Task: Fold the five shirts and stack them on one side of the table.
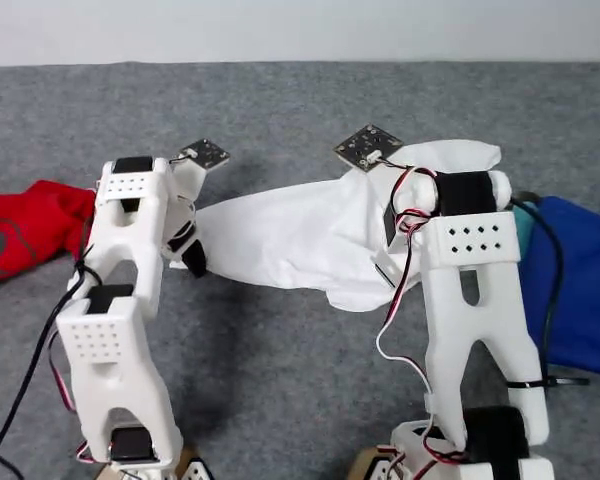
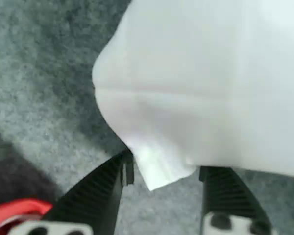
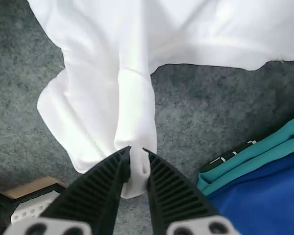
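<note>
White shirt (image 1: 280,235) is lying stretched across the middle of the grey counter (image 1: 280,380), running from one arm to the other. The left tool (image 2: 165,166) is sitting at the end of this shirt that is nearer the red shirt (image 1: 30,235). Its jaws are standing wide apart and gripping nothing. A corner of the white cloth is poking in between them, lying close against one finger (image 2: 112,183) and keeping clear of the other.

The right tool (image 3: 137,149) is sitting at the opposite end and pinching a rolled fold of the white shirt. Its jaws are standing nearly closed, with only that cloth between them. Beyond the pinch the fabric is spreading out in loose folds over the counter, and a broad flat panel is lying farther off.

The red shirt is lying bunched at the left edge of the high view, just beside the left arm and apart from the white shirt. The blue shirt (image 1: 580,290) is lying on the other side, just beside the right arm, whose cable is trailing over it. A teal shirt (image 3: 250,161) is showing as a strip along the blue one's edge, touching it. In the right wrist view bare grey counter is separating these two from the white shirt.
</note>
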Robot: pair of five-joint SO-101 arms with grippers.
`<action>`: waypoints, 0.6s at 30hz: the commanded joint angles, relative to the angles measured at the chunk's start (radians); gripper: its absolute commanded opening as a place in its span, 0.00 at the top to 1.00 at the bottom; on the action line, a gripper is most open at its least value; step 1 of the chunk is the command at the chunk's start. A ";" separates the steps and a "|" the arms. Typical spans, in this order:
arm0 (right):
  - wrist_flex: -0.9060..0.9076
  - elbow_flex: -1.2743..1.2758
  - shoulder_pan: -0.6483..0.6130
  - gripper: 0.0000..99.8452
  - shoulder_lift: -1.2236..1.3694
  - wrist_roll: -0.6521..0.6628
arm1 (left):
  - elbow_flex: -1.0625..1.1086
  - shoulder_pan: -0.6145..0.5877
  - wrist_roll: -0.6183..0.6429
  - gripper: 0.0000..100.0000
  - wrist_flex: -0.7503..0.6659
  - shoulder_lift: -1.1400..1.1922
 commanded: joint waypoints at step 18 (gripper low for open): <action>-0.008 -0.011 0.050 0.99 -0.371 -0.006 | -0.452 -0.018 0.034 1.00 0.333 -0.044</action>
